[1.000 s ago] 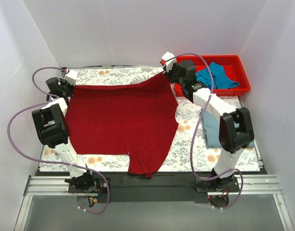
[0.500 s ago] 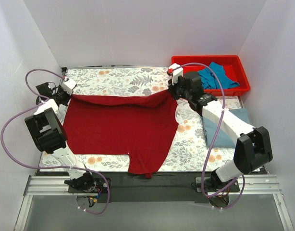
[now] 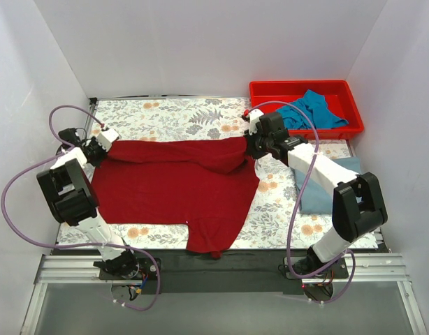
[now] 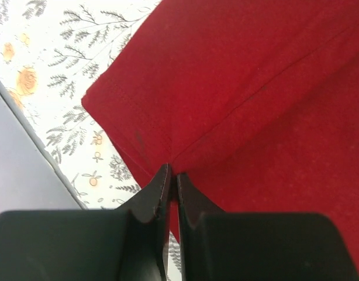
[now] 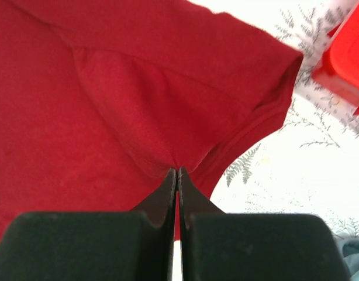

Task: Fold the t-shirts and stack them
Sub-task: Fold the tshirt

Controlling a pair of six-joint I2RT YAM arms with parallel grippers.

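The large dark red t-shirt (image 3: 172, 185) lies spread on the floral table, its far edge lifted and folded toward the front. My left gripper (image 3: 101, 148) is shut on the shirt's far left corner (image 4: 168, 167). My right gripper (image 3: 251, 145) is shut on the far right corner by the sleeve (image 5: 176, 168). The muted grey-blue t-shirt (image 3: 319, 190) lies folded at the right, partly under my right arm. The teal-blue t-shirt (image 3: 312, 110) sits crumpled in the red bin (image 3: 354, 108).
The red plastic bin stands at the back right corner. White walls close in the table on three sides. The floral tablecloth (image 3: 172, 115) shows bare along the back, and a strip shows at the front left (image 3: 137, 232).
Both grippers have pulled the shirt's far edge toward the front, away from the back wall, and the top strip of cloth now folds over the shirt's body.
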